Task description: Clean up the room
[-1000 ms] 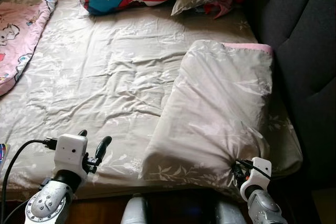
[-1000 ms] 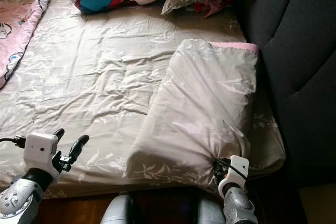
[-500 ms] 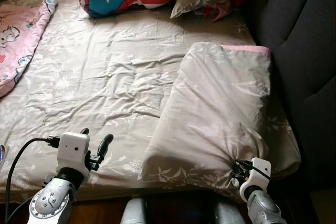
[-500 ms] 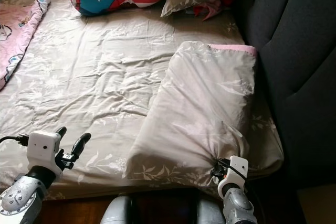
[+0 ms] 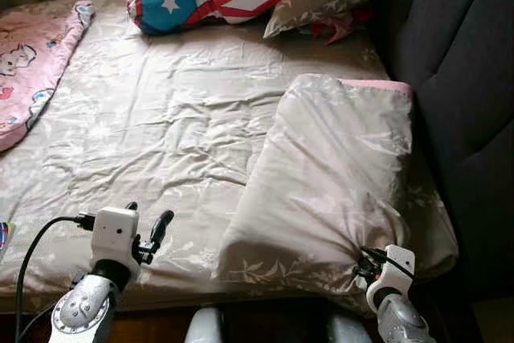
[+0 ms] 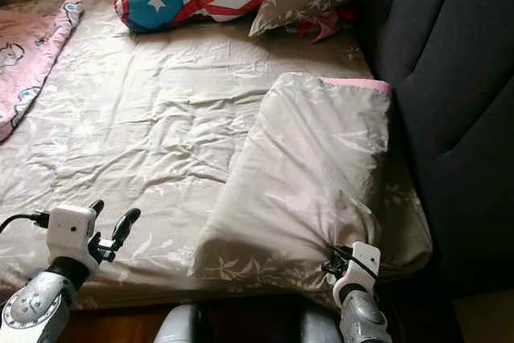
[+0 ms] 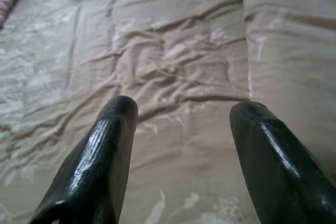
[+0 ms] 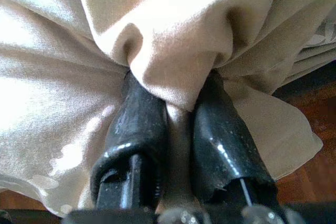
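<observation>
My right gripper [image 8: 173, 129] is clamped on a bunched near corner of the folded duvet [image 5: 337, 174], which lies along the bed [image 5: 161, 118] beside the dark headboard [image 5: 458, 78]. My left gripper [image 7: 181, 145] hovers wide apart and empty over the wrinkled sheet. The duvet looks soft, bulky and floppy; one pinched corner will likely let it sag, so taking the other near corner too seems wise.
</observation>
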Robot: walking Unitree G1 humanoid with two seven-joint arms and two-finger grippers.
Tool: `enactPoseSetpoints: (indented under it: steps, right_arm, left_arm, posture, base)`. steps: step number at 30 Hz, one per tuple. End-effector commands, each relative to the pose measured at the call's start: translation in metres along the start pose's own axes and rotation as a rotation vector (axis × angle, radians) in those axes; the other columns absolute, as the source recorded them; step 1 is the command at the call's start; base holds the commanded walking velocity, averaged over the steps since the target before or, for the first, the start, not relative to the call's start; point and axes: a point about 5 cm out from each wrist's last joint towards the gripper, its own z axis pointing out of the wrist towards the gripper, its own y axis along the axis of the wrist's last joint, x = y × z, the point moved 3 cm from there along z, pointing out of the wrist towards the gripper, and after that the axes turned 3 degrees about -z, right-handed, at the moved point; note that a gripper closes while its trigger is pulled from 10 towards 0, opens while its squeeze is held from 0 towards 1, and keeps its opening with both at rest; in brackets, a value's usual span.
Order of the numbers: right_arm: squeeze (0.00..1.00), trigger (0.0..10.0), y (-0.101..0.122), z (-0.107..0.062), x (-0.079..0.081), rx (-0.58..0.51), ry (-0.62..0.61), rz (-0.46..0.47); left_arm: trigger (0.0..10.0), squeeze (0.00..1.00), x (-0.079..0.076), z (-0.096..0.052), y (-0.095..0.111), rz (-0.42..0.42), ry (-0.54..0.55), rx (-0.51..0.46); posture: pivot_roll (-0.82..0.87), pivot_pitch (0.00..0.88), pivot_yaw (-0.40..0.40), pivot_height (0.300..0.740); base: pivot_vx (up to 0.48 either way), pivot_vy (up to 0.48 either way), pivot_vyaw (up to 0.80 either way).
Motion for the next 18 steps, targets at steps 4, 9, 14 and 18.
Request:
enactPoseSetpoints:
  steps: [4,9,14,18]
  right_arm:
    - [0.0,0.0,-0.009,-0.001,-0.002,0.044,-0.005,0.002]
    - [0.0,0.0,0.015,0.0,-0.027,-0.025,-0.09,0.007]
    - [0.0,0.0,0.055,-0.003,-0.07,-0.12,-0.208,-0.047]
    - [0.0,0.0,0.098,-0.02,-0.128,-0.207,-0.387,-0.112]
  left_arm:
    - [10.0,0.0,0.0,-0.001,-0.008,-0.002,0.014,0.011]
    - [10.0,0.0,0.0,0.003,-0.011,-0.012,0.025,0.007]
    - [10.0,0.0,0.003,0.005,-0.012,-0.02,0.038,0.001]
    - [10.0,0.0,0.005,0.008,-0.013,-0.023,0.046,-0.009]
  posture:
    - [0.12,0.142,0.079,0.666]
    - [0.11,0.126,0.072,0.666]
    - [0.1,0.112,0.061,0.666]
    - [0.09,0.101,0.054,0.666]
  base:
    - [0.0,0.0,0.0]
    - [0.0,0.0,0.0]
    - [0.0,0.0,0.0]
    - [0.0,0.0,0.0]
